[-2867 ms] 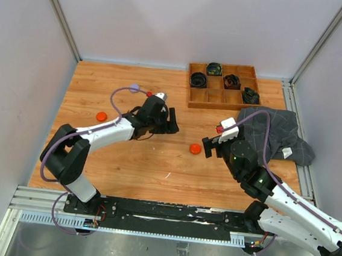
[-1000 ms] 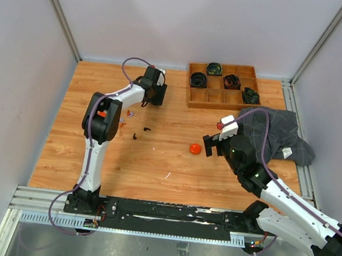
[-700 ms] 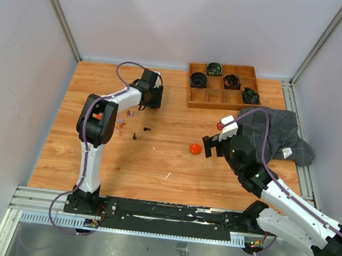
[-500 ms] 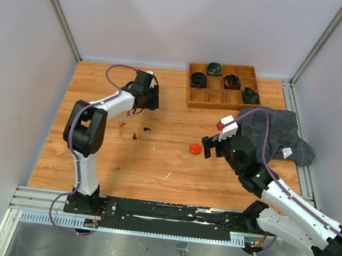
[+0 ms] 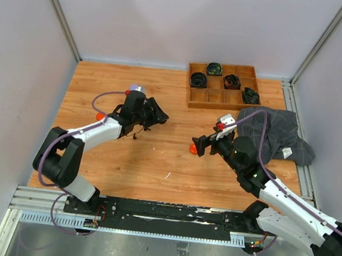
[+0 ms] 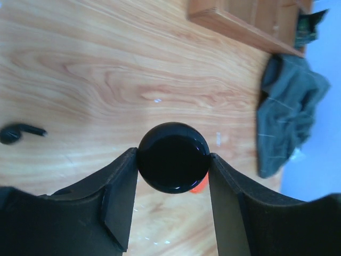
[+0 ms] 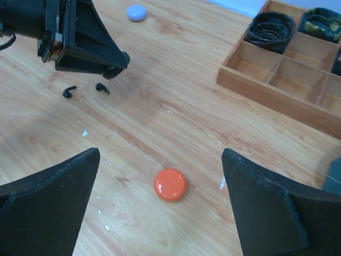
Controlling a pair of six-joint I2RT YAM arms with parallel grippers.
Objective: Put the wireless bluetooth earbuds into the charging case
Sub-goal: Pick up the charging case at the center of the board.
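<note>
My left gripper [image 6: 173, 154] is shut on a round glossy black charging case [image 6: 173, 160], pinched at its two sides and held above the table. In the top view that gripper [image 5: 154, 114] is left of centre. Two black earbuds lie on the wood below it. In the right wrist view two black earbuds [image 7: 69, 92] [image 7: 102, 88] lie near the left gripper's tips. My right gripper [image 7: 161, 154] is open, with nothing between its fingers, hanging over a shut orange-red case [image 7: 170, 184] [image 5: 193, 148]. A lilac case [image 5: 137, 89] sits behind the left arm.
A wooden compartment tray [image 5: 213, 99] with coiled dark items stands at the back right. A grey cloth [image 5: 276, 132] lies beside the right arm. Another orange-red case [image 5: 101, 116] rests at the left, partly behind the left arm.
The left gripper came forward and rightward from the back of the table toward the centre. The right gripper shifted left, over the orange-red case.
</note>
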